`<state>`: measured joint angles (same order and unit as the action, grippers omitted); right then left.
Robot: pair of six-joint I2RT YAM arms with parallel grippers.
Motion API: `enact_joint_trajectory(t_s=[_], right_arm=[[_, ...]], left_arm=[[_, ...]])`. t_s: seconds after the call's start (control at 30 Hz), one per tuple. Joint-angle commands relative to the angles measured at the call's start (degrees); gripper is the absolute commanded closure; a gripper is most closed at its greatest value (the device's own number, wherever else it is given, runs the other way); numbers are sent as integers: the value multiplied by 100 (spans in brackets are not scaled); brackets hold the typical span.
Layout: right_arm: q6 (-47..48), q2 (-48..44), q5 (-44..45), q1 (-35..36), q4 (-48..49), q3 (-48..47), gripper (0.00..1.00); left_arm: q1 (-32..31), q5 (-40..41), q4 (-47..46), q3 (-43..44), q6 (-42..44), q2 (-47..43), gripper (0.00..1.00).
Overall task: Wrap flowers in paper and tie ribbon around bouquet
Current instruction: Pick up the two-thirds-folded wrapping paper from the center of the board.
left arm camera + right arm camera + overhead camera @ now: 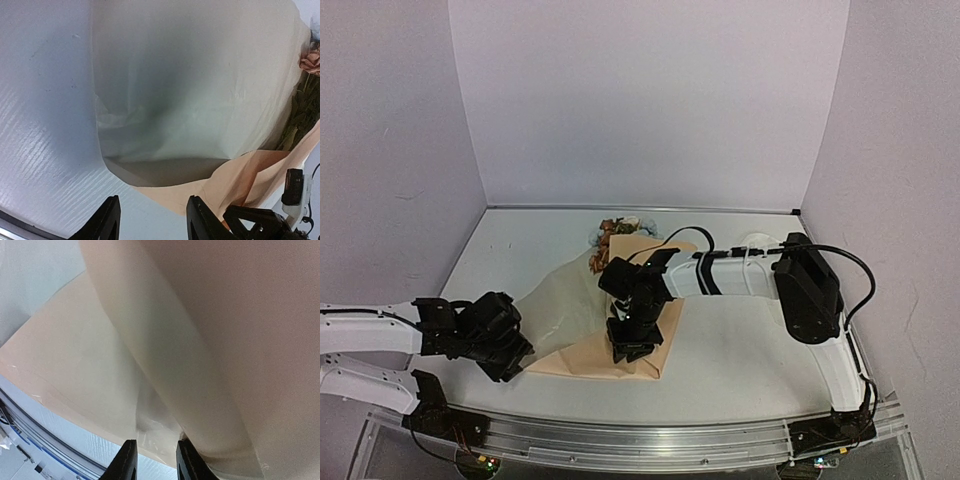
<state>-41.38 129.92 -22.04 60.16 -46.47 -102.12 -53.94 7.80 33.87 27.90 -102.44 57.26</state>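
Left fingers [513, 358] partly spread, nothing between them, low over bare tabletop [45, 125] just off near corner of grey-green sheet [200, 90]. Right fingers [630, 348] narrow, nose-down on paper [582, 357] mid-tabletop. Rolled fold sits right at tips, can't tell if pinched tbh. Flowers [618, 232]: heads poke out at paper's far end.

right arm [720, 275] across the paper [590, 358], grey-green sheet [560, 295] leftward, bare table [530, 235] behind
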Motion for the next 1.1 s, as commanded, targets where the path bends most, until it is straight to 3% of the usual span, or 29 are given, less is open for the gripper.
enact_joint_trajectory(t_s=[0.0, 0.17, 0.4, 0.77, 0.83, 0.97, 1.07], right_arm=[[-5, -376, -19, 6, -166, 60, 73], [-58, -329, -63, 5, -126, -8, 73], [-127, -232, -55, 6, -126, -189, 73], [-198, -215, -109, 9, -126, -194, 73], [-211, -222, -123, 5, -129, -186, 73], [-203, -262, -167, 6, -129, -151, 73], [-191, -258, -262, 10, -126, -179, 73]], left_arm=[[-183, 240, -1038, -294, -624, 288, 53], [-187, 404, -1399, -553, -930, 299, 59], [-222, 203, -985, -380, -1021, 512, 64], [-275, 54, -828, -343, -1136, 695, 65], [-274, 114, -833, -340, -1160, 719, 69], [-275, 259, -980, -371, -1178, 785, 89], [-275, 457, -815, -217, -962, 785, 99]])
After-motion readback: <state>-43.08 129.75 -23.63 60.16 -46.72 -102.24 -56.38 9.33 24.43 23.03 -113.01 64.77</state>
